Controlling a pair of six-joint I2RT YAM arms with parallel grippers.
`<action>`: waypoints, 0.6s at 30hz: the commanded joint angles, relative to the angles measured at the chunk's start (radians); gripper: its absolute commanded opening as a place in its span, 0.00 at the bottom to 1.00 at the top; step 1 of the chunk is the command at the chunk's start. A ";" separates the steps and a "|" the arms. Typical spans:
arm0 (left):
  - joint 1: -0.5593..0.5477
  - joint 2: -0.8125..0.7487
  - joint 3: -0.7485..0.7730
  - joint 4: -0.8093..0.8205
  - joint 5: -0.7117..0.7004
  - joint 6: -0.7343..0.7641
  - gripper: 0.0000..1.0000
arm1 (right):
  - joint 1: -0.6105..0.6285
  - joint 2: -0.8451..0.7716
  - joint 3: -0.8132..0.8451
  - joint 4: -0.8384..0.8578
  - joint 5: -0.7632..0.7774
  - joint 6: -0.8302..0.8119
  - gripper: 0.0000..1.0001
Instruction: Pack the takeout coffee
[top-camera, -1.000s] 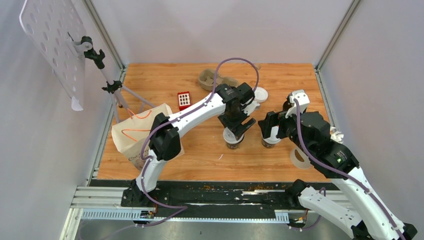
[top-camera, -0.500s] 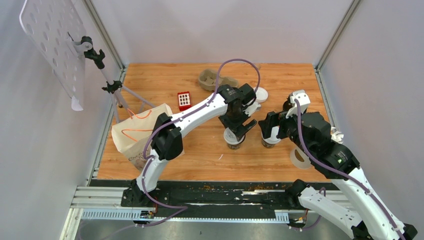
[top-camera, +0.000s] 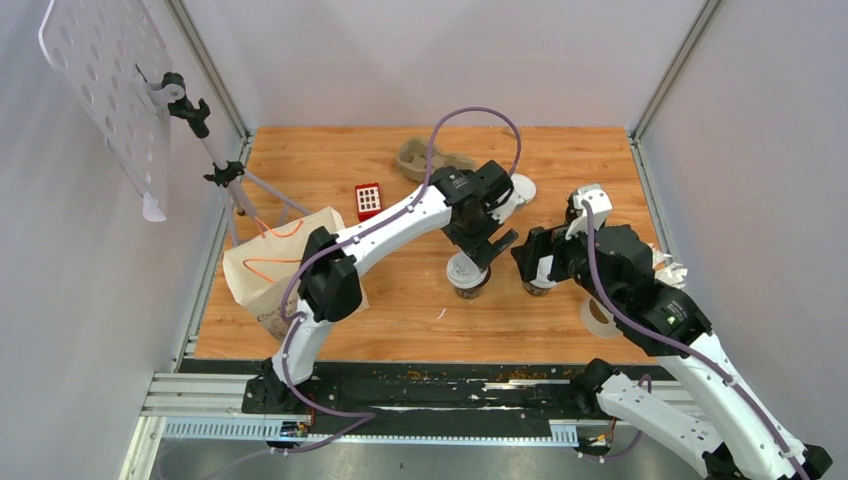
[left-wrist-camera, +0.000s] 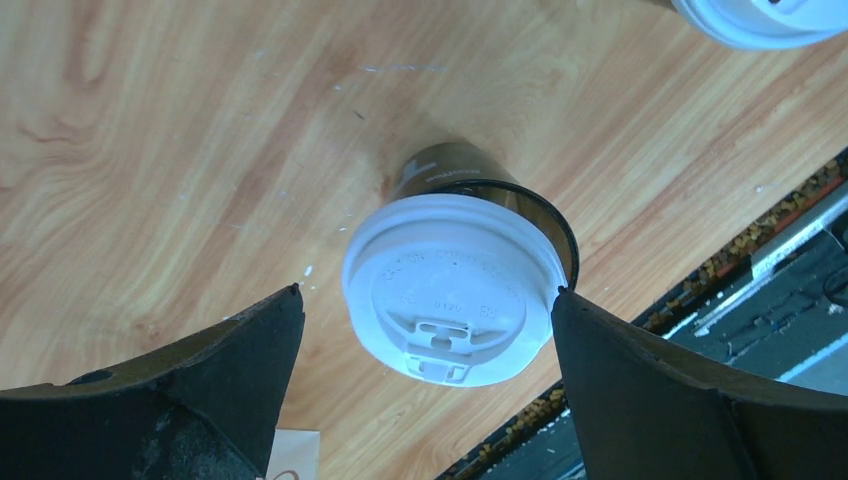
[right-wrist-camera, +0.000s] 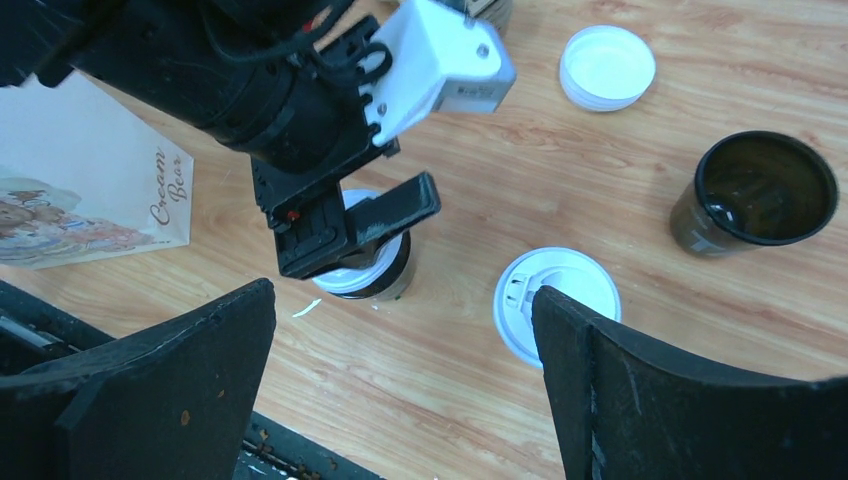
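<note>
two hands hang over the counter (left-wrist-camera: 150, 150), both released and spread wide. the left hand (left-wrist-camera: 428, 295) hovers over a lidded takeout cup (left-wrist-camera: 450, 300), framed between its fingers (left-wrist-camera: 200, 380); the right hand (right-wrist-camera: 402, 292) has a second lidded cup (right-wrist-camera: 550, 280) beside one fingertip (right-wrist-camera: 575, 330).

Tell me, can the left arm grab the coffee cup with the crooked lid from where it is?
Probably yes. The left gripper hangs open over that cup, straddling it, and nothing blocks the way. The white lid sits askew, so a squeeze might shift it.
</note>
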 joint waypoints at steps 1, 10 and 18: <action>0.003 -0.131 -0.008 0.079 -0.105 -0.031 1.00 | 0.003 -0.008 -0.026 0.047 -0.051 0.080 1.00; 0.091 -0.266 -0.156 0.132 -0.238 -0.140 1.00 | 0.002 0.068 -0.063 0.106 -0.128 0.173 0.99; 0.137 -0.510 -0.453 0.306 -0.189 -0.128 1.00 | 0.002 0.172 -0.043 0.126 -0.151 0.178 0.99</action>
